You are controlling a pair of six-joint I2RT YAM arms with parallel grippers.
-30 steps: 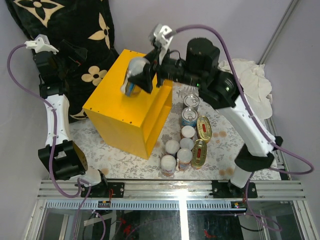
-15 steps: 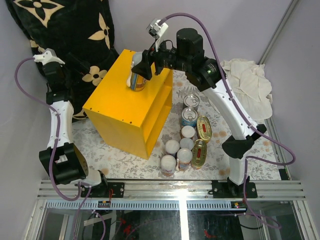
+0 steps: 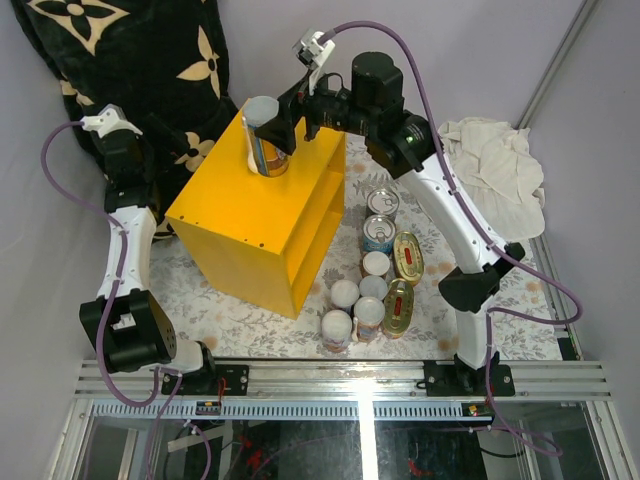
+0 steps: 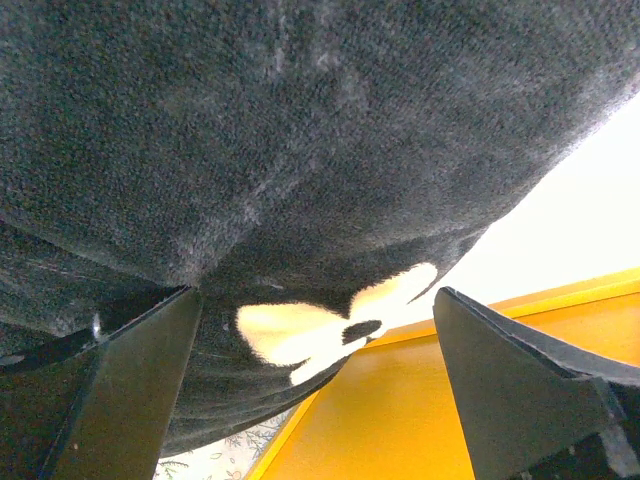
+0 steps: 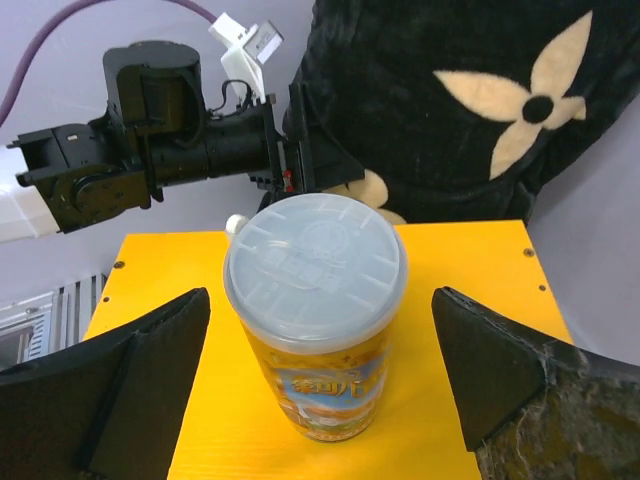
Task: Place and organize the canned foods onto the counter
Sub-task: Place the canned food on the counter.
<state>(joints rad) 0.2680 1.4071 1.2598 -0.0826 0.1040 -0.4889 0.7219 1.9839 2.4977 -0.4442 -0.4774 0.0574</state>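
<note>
we see right gripper (image 5: 317, 330) spread either side of slim can (image 3: 265, 150), not touching, so can stands upright on its own near far edge of yellow counter (image 3: 235, 215). left gripper (image 4: 318, 305) also spread, empty, facing pillow (image 4: 300, 130), out of way we reckon. other cans (image 3: 372, 265) wait beside counter

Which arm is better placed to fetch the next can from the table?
The right. The remaining cans stand right of the yellow box, beside that arm; the left gripper is across the box against the pillow.
</note>
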